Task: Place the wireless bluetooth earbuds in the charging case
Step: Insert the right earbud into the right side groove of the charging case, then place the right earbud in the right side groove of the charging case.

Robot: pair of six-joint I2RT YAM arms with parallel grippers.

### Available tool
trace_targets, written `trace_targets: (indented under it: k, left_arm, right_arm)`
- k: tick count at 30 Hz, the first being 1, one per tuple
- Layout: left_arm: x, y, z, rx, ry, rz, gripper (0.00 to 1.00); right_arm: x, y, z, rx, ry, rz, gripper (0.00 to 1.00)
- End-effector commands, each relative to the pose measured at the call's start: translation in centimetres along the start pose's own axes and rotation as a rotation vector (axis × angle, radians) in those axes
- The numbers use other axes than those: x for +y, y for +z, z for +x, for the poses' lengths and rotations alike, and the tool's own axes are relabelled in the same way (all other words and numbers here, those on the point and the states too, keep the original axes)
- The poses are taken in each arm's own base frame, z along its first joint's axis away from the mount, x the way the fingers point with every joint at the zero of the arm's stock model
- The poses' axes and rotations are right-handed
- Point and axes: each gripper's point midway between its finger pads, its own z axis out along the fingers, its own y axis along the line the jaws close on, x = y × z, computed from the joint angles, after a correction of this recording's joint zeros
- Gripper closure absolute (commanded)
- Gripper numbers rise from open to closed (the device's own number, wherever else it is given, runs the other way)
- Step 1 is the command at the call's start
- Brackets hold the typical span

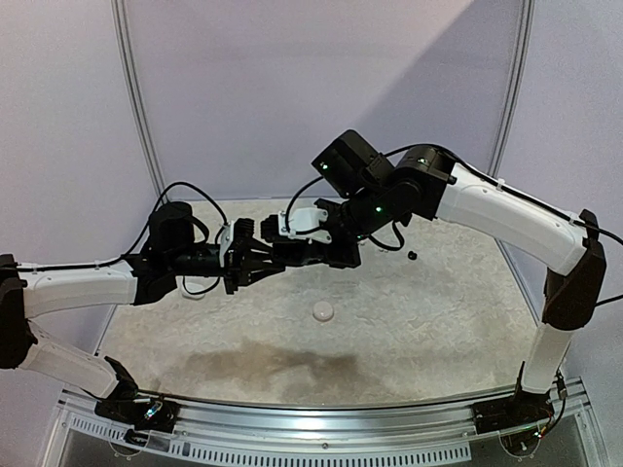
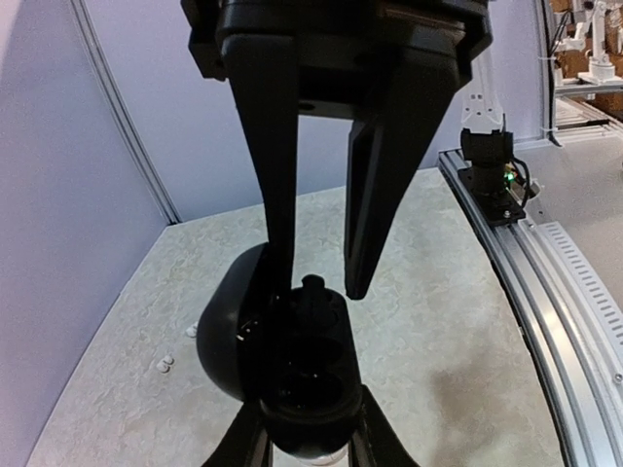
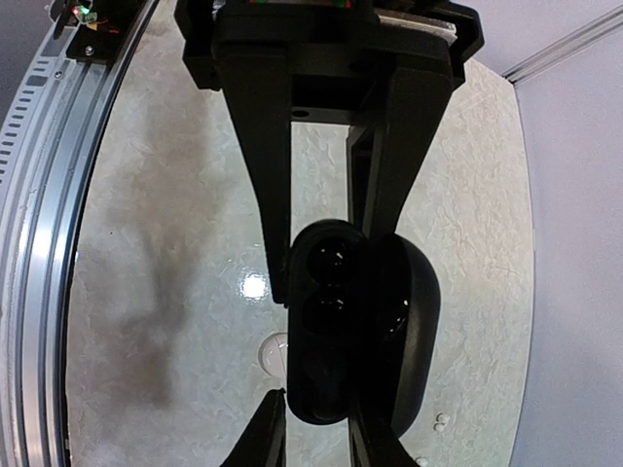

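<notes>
Up in the air over the bench (image 1: 438, 321), an open black case (image 3: 336, 331), clenched at one end by the left tool (image 2: 318, 289). Right tool (image 3: 329, 238) let loose, fingers a little apart, one on each side of the case's other end, tip to tip with the left one. Long way of the case running straight from one tool to the other, both cups showing in the wrist views. Small dark lump (image 2: 311, 288) at the right tool's end of the case, maybe a bud sitting in; too dark to tell, and cannot tell full cups from empty. Down on the bench, one tiny black bud (image 1: 412, 255), well apart from both tools, off to their right, on the right arm's side, so nearer to that arm. White buds (image 2: 164, 365) lying close to the back wall, and a white case (image 1: 322, 311) on the bench near the middle, in front of the tools. Likely next: hold the black case steady with the left tool, send the right tool out to the right and down for the black bud
</notes>
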Motion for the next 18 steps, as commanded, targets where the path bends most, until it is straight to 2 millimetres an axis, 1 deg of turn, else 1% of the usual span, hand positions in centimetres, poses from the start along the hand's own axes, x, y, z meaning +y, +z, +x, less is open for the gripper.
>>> trace_targets:
  k: [1,2,3,6,7,8,9,10,12,14,15,16,17,18]
  left_arm:
    - [-0.4,0.3,-0.8,-0.02,-0.035,0.016,1.0]
    - [-0.3,0.2,-0.7,-0.017,-0.058,0.012,1.0]
    - [-0.2,0.2,-0.7,-0.016,-0.085,0.007,1.0]
    - [0.2,0.1,-0.4,-0.008,-0.18,-0.013,1.0]
    - [0.2,0.0,-0.3,-0.007,-0.213,-0.02,1.0]
    - [0.2,0.0,-0.3,-0.006,-0.233,-0.024,1.0]
    - [0.3,-0.1,-0.3,-0.006,-0.248,-0.027,1.0]
    - [0.3,-0.1,-0.3,-0.006,-0.259,-0.031,1.0]
    - [0.4,-0.2,-0.2,-0.004,-0.281,-0.042,1.0]
    - [0.4,-0.3,-0.1,-0.001,-0.302,-0.047,1.0]
    - [0.4,-0.3,-0.1,-0.001,-0.309,-0.047,1.0]
    - [0.4,-0.3,-0.1,-0.002,-0.313,-0.047,1.0]
    - [0.4,-0.4,-0.2,-0.004,-0.314,-0.049,1.0]
    - [0.4,-0.4,-0.2,-0.004,-0.315,-0.049,1.0]
  right_arm:
    - [-1.0,-1.8,-1.1,-0.036,0.024,0.053,0.76]
    - [-1.0,-2.5,-1.5,-0.062,0.028,0.054,0.76]
    - [-1.0,-3.9,-2.3,-0.105,0.029,0.06,0.76]
    - [-0.5,-6.5,-4.2,-0.23,0.025,0.049,0.74]
    - [-0.6,-8.1,-4.9,-0.282,0.019,0.059,0.73]
    - [-0.5,-9.3,-5.5,-0.323,0.013,0.067,0.73]
    - [-0.4,-10.0,-5.8,-0.349,0.01,0.067,0.72]
    - [-0.5,-11.2,-6.1,-0.376,0.014,0.075,0.72]
    - [-1.0,-12.7,-6.3,-0.417,0.035,0.082,0.72]
    - [-2.8,-14.0,-5.8,-0.45,0.102,0.118,0.71]
    - [-4.4,-14.4,-5.0,-0.452,0.152,0.151,0.69]
    - [-6.5,-14.7,-3.6,-0.444,0.233,0.188,0.65]
    - [-8.5,-14.6,-1.9,-0.427,0.34,0.216,0.61]
    - [-10.9,-14.6,0.4,-0.398,0.429,0.262,0.6]
